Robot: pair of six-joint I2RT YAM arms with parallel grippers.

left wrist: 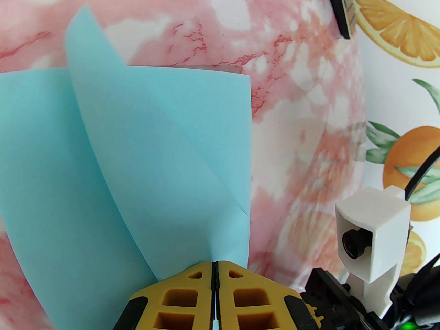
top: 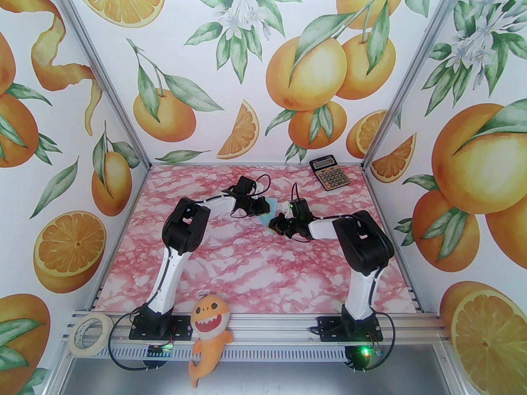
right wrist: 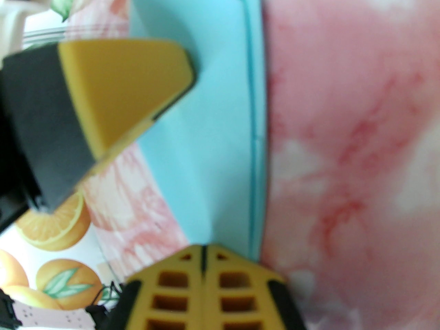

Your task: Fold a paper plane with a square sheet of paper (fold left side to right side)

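The square sheet of paper [top: 271, 207] is pale blue and sits mid-table between the two arms, mostly hidden by them. In the left wrist view the sheet [left wrist: 120, 170] shows overlapping folded layers with one corner sticking up. My left gripper [left wrist: 215, 265] is shut, its yellow fingertips pinching the sheet's near edge. In the right wrist view the sheet [right wrist: 220, 115] has a creased double edge on its right side. My right gripper [right wrist: 203, 249] is shut on the sheet's lower end. The left gripper's fingers [right wrist: 130, 88] grip the same sheet further up. From above, the left gripper [top: 265, 210] and right gripper [top: 275, 222] nearly touch.
A black-and-gold calculator [top: 330, 174] lies at the back right of the pink marbled table [top: 247, 270]. A roll of tape [top: 89, 329] and an orange plush shark [top: 210, 331] rest on the near rail. Orange-print walls [top: 82, 97] close in three sides.
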